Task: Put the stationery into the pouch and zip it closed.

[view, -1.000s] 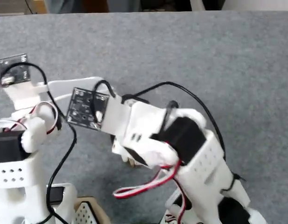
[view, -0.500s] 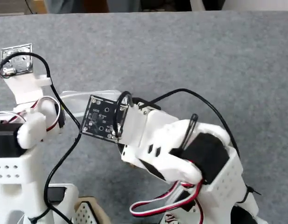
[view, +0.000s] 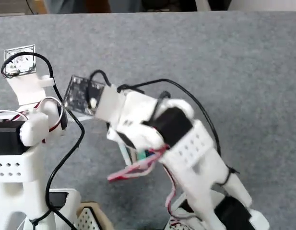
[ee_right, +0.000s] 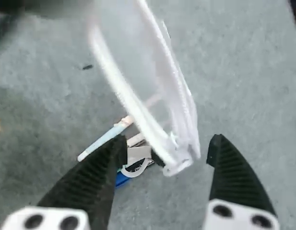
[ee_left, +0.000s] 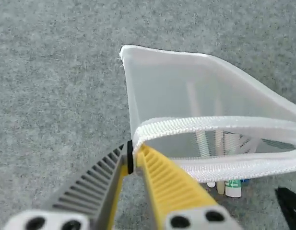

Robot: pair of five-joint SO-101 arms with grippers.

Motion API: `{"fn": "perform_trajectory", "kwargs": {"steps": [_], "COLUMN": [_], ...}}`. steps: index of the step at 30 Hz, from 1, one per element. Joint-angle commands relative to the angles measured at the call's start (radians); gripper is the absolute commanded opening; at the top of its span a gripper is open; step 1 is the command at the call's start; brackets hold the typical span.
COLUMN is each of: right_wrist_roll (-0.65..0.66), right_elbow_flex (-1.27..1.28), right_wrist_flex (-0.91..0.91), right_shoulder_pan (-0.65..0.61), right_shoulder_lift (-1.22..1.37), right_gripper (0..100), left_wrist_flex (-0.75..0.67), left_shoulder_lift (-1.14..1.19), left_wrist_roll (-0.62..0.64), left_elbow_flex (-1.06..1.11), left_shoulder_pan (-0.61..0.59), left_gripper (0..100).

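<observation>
Here's the pouch: white see-through mesh, zip undone, its mouth gaping in a long loop. At 1 end of that zip the left gripper is clamped down tight, its grey and yellow fingers pinched almost together on the pouch's zip tape, right at the corner. At the pouch's other end is the right gripper, spread wide, with 2 black fingers standing either side of the zip end. The corner sits in the gap between them, and the picture is too smeared to tell whether either finger touches it.

The stationery lies just beside the pouch, under its zip edge: a pale pen, something blue and a white piece huddled together on the grey table. Faint pen shapes show through the mesh in the left wrist view, but I can't tell whether anything is actually inside.

From the high view, the right arm stretches over the pouch from the near side, and the left arm stands to the pouch's left.
</observation>
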Motion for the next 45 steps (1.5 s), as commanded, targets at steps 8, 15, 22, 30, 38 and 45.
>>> {"fn": "perform_trajectory", "kwargs": {"steps": [8, 15, 22, 30, 38, 45], "right_wrist_roll": [0.101, 0.124, 0.121, 0.120, 0.120, 0.118], "right_elbow_flex": [-0.031, -0.030, -0.024, -0.022, -0.022, -0.022], "right_wrist_flex": [-0.040, -0.080, -0.132, -0.149, -0.150, -0.146], "right_shoulder_pan": [0.038, 0.041, 0.055, 0.063, 0.084, 0.084], "right_shoulder_lift": [0.113, 0.168, 0.179, 0.177, 0.173, 0.173], "right_gripper": [27.5, 14.3, 11.3, 2.5, 1.2, 1.2], "left_wrist_flex": [-0.012, -0.012, -0.012, -0.012, -0.012, -0.012], "left_shoulder_lift": [0.006, 0.006, 0.008, 0.008, 0.008, 0.008], "left_wrist_roll": [0.003, 0.003, 0.003, 0.003, 0.006, 0.000], "left_elbow_flex": [-0.002, 0.001, 0.002, 0.002, 0.002, -0.008], "left_shoulder_pan": [0.005, 0.008, 0.007, 0.007, 0.007, 0.007], "left_gripper": [3, 3, 3, 3, 3, 3]}}
